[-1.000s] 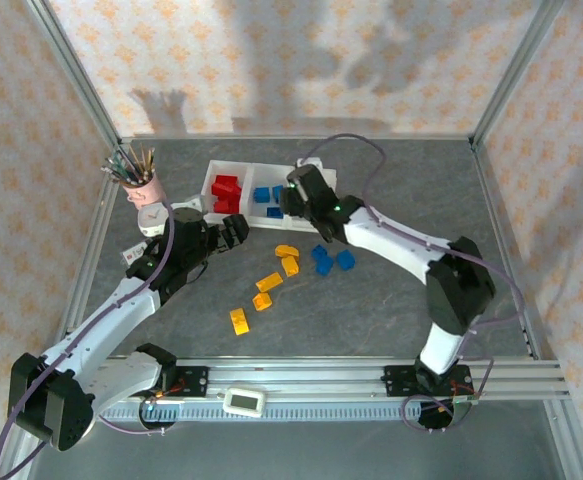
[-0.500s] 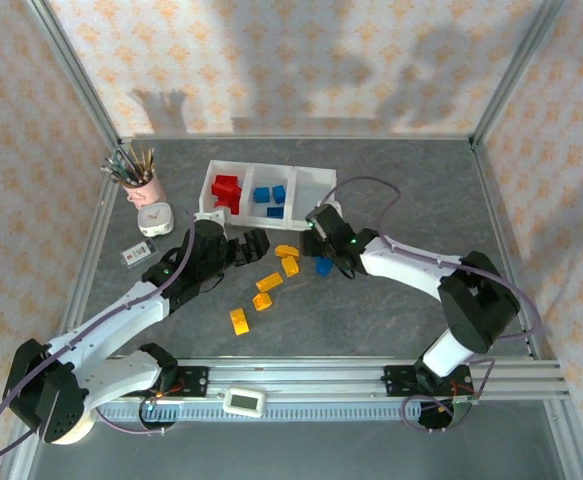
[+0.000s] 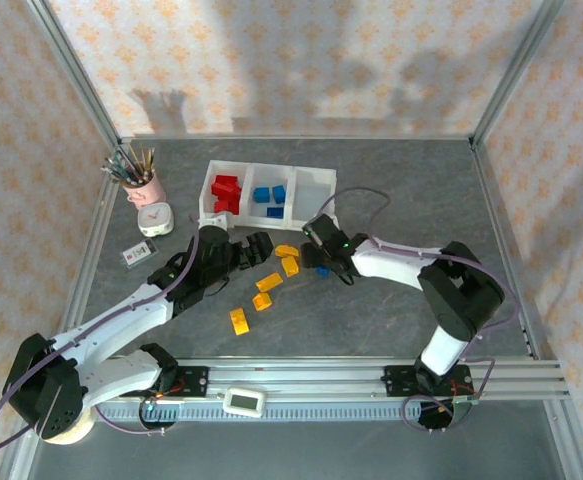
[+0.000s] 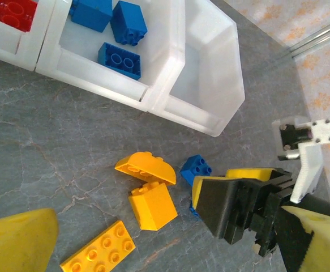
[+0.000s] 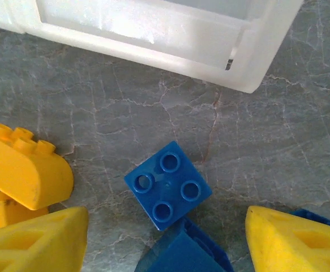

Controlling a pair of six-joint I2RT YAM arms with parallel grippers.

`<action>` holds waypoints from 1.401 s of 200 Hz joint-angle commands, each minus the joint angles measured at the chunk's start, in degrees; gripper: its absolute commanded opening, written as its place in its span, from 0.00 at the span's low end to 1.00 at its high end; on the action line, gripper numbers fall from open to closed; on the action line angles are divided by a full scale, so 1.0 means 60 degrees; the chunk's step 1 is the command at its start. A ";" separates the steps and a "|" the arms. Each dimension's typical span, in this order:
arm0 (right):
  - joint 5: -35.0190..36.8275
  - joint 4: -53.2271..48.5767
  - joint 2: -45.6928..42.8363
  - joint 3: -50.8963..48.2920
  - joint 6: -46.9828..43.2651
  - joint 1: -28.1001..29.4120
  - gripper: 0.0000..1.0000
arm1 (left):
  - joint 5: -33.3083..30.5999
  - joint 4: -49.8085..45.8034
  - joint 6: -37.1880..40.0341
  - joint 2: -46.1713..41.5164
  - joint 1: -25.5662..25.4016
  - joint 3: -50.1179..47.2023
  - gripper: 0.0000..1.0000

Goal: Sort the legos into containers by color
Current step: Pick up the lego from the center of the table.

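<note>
red plastic bricks [image 3: 226, 192] and blue plastic bricks [image 3: 269, 195] lie sorted in the white translucent tray [image 3: 316, 178], yet yellow-orange bricks [image 3: 268, 282] and a small blue studded brick [image 5: 167, 192] wait on the grey surface [image 3: 401, 200], the right hand [image 5: 163, 232] open and empty over it, the left hand [image 3: 263, 248] open, empty.
</note>
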 commanded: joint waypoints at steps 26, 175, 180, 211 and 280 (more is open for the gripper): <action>-0.0286 -0.0231 -0.0028 -0.0099 -0.0185 0.0281 0.70 | -0.0422 0.0203 -0.0198 -0.0244 -0.0100 -0.0227 0.99; 0.0053 -0.0671 -0.0153 -0.0413 0.0171 0.1017 0.54 | -0.0560 0.0127 -0.0155 -0.0274 -0.0092 -0.0310 0.99; 0.0075 -0.0682 -0.0104 -0.0394 0.0162 0.1020 0.54 | -0.0559 0.0131 -0.0154 -0.0267 -0.0093 -0.0302 0.99; 0.0462 -0.0836 0.0144 -0.0254 0.0180 0.1018 0.51 | -0.0615 0.0051 -0.0125 -0.0331 -0.0093 -0.0267 0.99; 0.0345 -0.0674 -0.0137 -0.0177 0.0202 0.1013 0.38 | -0.0615 0.0029 -0.0138 -0.0287 -0.0093 -0.0150 0.99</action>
